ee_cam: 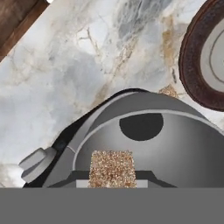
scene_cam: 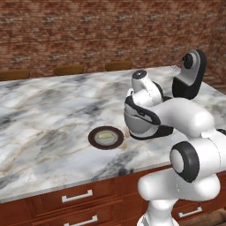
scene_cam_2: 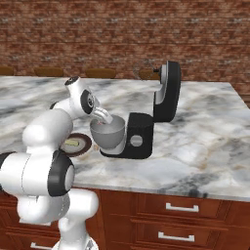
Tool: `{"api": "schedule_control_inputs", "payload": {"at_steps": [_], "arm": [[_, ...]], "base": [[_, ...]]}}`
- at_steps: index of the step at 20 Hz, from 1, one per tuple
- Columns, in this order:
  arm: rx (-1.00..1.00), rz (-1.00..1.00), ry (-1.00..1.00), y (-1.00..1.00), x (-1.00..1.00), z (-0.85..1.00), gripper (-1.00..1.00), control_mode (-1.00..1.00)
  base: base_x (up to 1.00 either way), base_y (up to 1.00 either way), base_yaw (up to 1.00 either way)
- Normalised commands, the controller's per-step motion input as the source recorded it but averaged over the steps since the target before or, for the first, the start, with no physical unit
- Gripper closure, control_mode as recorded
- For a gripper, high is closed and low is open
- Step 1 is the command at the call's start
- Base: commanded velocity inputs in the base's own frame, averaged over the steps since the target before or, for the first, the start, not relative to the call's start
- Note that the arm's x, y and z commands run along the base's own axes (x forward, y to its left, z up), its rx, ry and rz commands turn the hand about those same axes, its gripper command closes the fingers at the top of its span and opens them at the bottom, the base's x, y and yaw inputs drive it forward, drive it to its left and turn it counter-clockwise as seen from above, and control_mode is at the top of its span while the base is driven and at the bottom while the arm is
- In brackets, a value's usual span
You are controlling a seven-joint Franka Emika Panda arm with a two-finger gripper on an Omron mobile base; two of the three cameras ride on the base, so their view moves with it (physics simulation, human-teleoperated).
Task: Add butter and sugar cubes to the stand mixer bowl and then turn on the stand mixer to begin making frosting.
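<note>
Fingers [ee_cam: 112, 183] clamp a grainy brown sugar cube [ee_cam: 112, 168] above the round grey metal stand mixer bowl [ee_cam: 175, 148].

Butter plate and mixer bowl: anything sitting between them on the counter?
Yes: in the hand view, a small grainy brown bit lies on the counter between the plate holding the butter and the stand mixer bowl.

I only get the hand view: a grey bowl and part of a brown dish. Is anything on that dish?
Observer: Yes, the butter, a pale yellow block, lies in the middle of the plate.
Operator: Is the mixer's top down over the bowl?
Observer: No. The stand mixer has its head tilted up and back, clear of the stand mixer bowl.
Operator: Where's the arm's tool?
Observer: The tool, holding the sugar cube, hangs over the bowl's plate-side rim.
</note>
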Motion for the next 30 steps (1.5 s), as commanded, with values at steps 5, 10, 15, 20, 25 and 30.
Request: {"api": "schedule_control_inputs", "payload": {"at_steps": [5, 10, 15, 20, 25, 30], "arm": [[0.0, 0.02, 0.1, -0.02, 0.37, -0.47, 1.0, -1.0], [0.0, 0.02, 0.07, -0.05, 0.37, -0.38, 1.0, -1.0], [0.0, 0.02, 0.06, -0.03, 0.32, -0.31, 1.0, -1.0], [0.0, 0.02, 0.04, 0.0, 0.25, -0.26, 1.0, -1.0], [0.0, 0.01, 0.05, 0.0, 0.23, -0.19, -1.0, -1.0], [0.0, 0.0, 0.0, 0.0, 0.0, -0.06, -1.0, -1.0]], "base": [[0.0, 0.0, 0.0], [0.0, 0.0, 0.0], [0.0, 0.0, 0.0], [0.0, 0.0, 0.0], [0.0, 0.0, 0.0], [0.0, 0.0, 0.0]]}}
